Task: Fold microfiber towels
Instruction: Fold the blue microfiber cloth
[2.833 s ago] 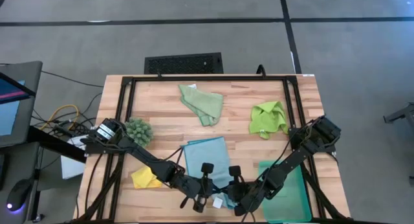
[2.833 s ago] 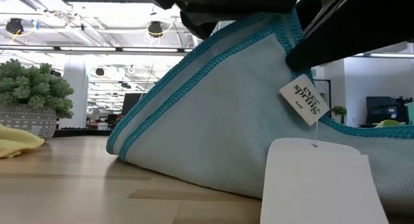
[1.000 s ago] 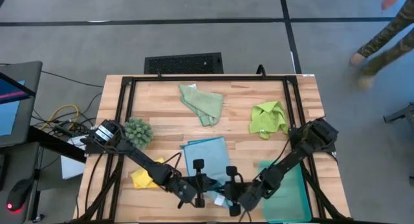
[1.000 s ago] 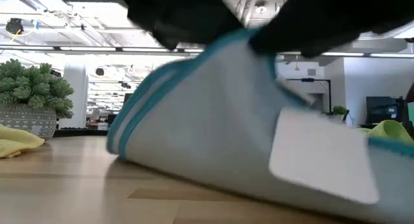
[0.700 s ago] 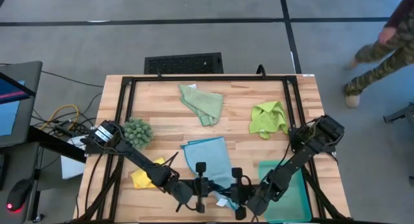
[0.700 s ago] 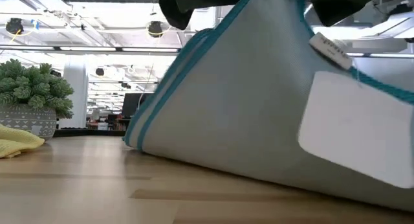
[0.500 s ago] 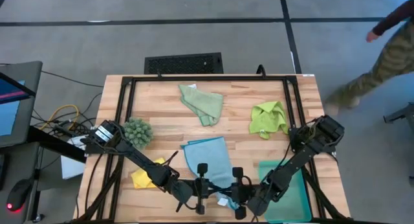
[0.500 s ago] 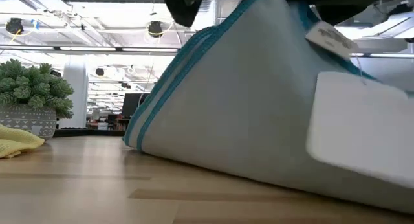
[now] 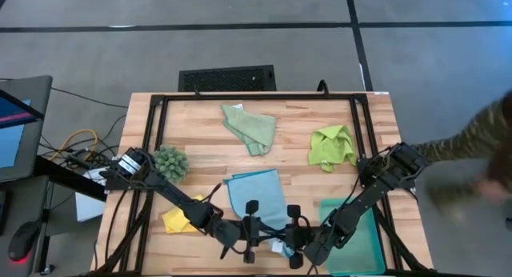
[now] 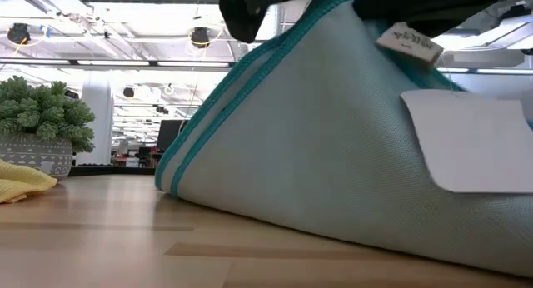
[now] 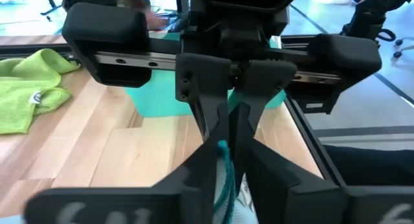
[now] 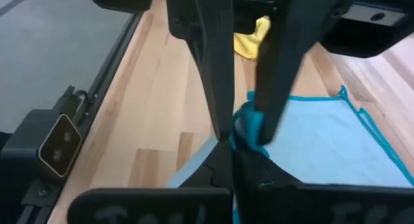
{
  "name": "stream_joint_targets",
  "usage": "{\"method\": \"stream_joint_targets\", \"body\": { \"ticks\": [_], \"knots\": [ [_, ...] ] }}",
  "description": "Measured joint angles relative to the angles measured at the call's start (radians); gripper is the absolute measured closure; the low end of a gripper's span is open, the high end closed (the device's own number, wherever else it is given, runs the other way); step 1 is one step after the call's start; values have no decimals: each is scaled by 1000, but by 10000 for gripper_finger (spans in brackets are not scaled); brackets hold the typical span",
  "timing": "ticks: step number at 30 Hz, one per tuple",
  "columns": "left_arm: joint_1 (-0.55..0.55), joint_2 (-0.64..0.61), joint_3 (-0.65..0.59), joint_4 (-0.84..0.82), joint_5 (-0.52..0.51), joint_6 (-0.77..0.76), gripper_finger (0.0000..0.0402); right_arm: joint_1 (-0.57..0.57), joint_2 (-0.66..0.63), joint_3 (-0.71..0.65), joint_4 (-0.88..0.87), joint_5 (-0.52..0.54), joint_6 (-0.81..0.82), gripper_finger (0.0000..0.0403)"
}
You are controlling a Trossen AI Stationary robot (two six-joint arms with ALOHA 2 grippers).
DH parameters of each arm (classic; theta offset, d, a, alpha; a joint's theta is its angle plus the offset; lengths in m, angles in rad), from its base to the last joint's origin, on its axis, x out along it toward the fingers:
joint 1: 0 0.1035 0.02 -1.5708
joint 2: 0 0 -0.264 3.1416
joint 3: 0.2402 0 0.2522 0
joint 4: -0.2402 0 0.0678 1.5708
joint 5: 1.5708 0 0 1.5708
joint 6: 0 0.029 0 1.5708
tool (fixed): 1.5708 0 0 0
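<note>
The light blue towel [image 9: 256, 193] lies at the table's near middle, its near edge raised in a tent [image 10: 316, 138] between my two grippers, which face each other. My right gripper [image 9: 293, 233] is shut on that edge. My left gripper [image 9: 251, 229] stands against it from the left, its fingertips a little apart around the same teal-stitched bunch [image 12: 249, 130]. A white card tag [image 10: 475, 146] hangs from the raised edge. The pale sage green towel [image 9: 250, 126], the lime green towel [image 9: 331, 146] and the yellow towel [image 9: 178, 221] lie crumpled on the wood. My right gripper pinches the towel's teal-stitched edge [image 12: 240, 141], bunched up, between its two fingers. It comes from the table's right, slanting a little downward. That edge is held clear of the table, and the cloth slopes down from it onto the wood. My left gripper has the same bunch [image 11: 223, 160] between its parted fingertips, coming from the table's left. Whether they touch it, I cannot tell.
A teal tray [image 9: 356, 229] sits at the near right under my right arm. A dark-green spiky plant [image 9: 170, 161] stands at the left. A black frame [image 9: 256, 96] runs along the far edge and both sides of the table. A person passes beyond the right side.
The towel's near edge has risen higher, and its slope now stands steeper, while the far part stays flat on the wood. The card tag has swung with it. Both grippers have stayed close together at the near edge, rising a little.
</note>
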Motion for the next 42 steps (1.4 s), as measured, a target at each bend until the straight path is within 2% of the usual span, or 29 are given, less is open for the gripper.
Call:
{"method": "stream_joint_targets", "body": {
  "ticks": [7,12,17,21,34,39,42],
  "knots": [
    [14,0,0,-32,83,2,248,0,0,0,-1,-3,0,388],
    [10,-19,0,-108,82,10,220,0,0,0,-13,-4,10,386],
    [-2,-39,1,-230,16,14,217,0,0,0,-27,-4,18,390],
    [-2,-33,0,-247,0,43,218,0,0,0,-26,-4,18,387],
    [11,-31,0,-242,12,59,219,-5,1,0,-107,-23,120,383],
    [16,18,2,-189,23,96,219,-7,2,0,-200,-23,210,384],
    [30,67,1,-127,-8,129,219,-10,2,-1,-239,-23,252,385]
  ]
}}
